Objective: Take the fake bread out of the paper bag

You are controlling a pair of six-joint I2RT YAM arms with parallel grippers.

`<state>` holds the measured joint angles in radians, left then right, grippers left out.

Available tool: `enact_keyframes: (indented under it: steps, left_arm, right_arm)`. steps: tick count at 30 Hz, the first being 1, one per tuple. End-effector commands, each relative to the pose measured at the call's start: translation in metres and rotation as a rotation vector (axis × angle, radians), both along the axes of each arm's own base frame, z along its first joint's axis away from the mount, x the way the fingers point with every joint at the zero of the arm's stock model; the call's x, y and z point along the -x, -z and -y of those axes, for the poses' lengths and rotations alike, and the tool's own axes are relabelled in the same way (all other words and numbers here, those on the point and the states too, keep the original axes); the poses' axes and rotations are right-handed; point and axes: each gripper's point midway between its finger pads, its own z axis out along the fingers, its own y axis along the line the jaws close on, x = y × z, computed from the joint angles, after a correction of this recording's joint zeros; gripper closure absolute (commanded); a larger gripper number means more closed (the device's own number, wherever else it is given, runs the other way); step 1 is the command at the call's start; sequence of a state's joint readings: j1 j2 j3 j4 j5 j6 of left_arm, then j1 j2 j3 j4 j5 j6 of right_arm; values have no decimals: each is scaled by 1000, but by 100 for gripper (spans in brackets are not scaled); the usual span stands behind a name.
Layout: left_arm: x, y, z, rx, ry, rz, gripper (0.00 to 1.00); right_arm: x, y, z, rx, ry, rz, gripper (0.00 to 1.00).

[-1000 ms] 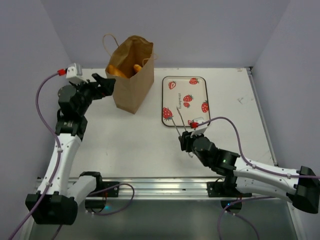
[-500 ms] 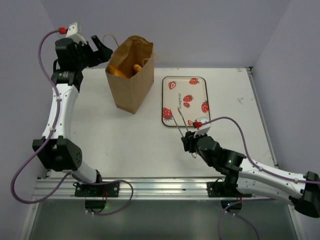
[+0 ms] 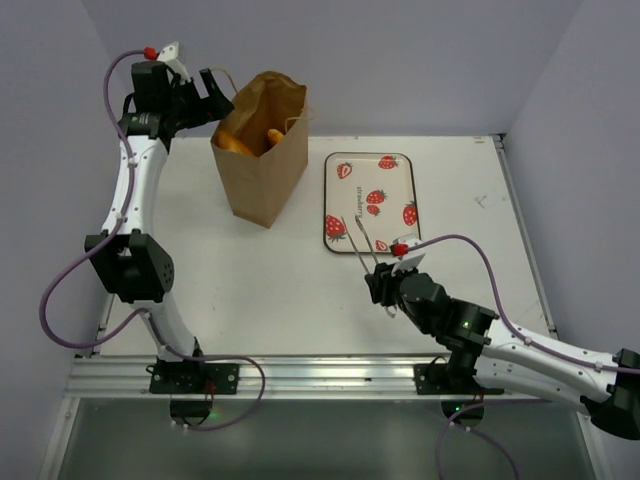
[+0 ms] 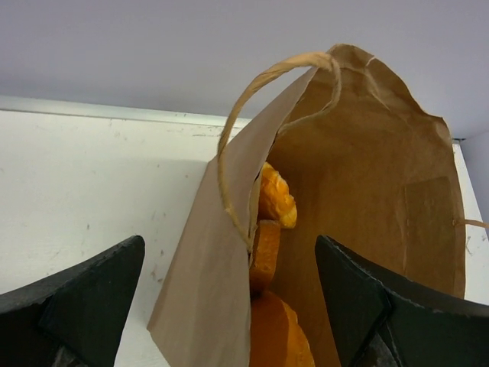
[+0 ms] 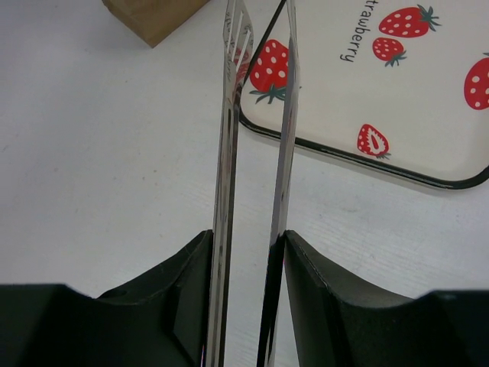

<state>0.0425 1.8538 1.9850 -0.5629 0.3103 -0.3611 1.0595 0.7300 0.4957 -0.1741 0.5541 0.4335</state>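
The left gripper (image 3: 212, 92) has climbed to upper left, jaws wide and empty beside the mouth of the paper bag (image 3: 262, 185). The fake bread (image 3: 243, 141) stands upright inside, just right of them; the right gripper (image 3: 381, 287), clamping the tongs (image 3: 358, 240), is well away.

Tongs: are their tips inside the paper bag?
No, the tongs reach only the strawberry tray's corner, with the paper bag aside.

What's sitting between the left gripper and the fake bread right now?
In the left wrist view, the paper bag's near wall and its loop handle stand between the open left gripper and the fake bread inside.
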Motion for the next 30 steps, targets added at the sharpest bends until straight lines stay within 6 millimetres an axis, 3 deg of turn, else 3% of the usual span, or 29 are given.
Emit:
enact_keyframes:
  steps: [1, 5, 6, 10, 16, 20, 28, 30]
  left_arm:
    - [-3, -10, 20, -16, 72, 23, 5]
    - [-13, 0, 18, -17, 56, 7, 17]
    - [-13, 2, 33, -15, 84, 2, 20]
    - [-19, 8, 39, 4, 92, -9, 34]
    - [-26, 15, 39, 13, 83, -19, 65]
    - [-28, 6, 38, 20, 70, 24, 100]
    - [-13, -34, 20, 7, 20, 120, 100]
    - [-7, -43, 1, 5, -5, 130, 100]
  right_arm:
    - [0, -24, -6, -64, -15, 18, 56]
    - [1, -29, -8, -73, -25, 20, 56]
    - [1, -31, -7, -75, -25, 21, 56]
    - [0, -34, -7, -67, -25, 26, 58]
    - [1, -35, -9, -68, -30, 21, 59]
    - [1, -32, -11, -68, -31, 11, 59]
    - [1, -32, -13, -68, -35, 4, 60]
    - [0, -30, -15, -55, -38, 0, 60]
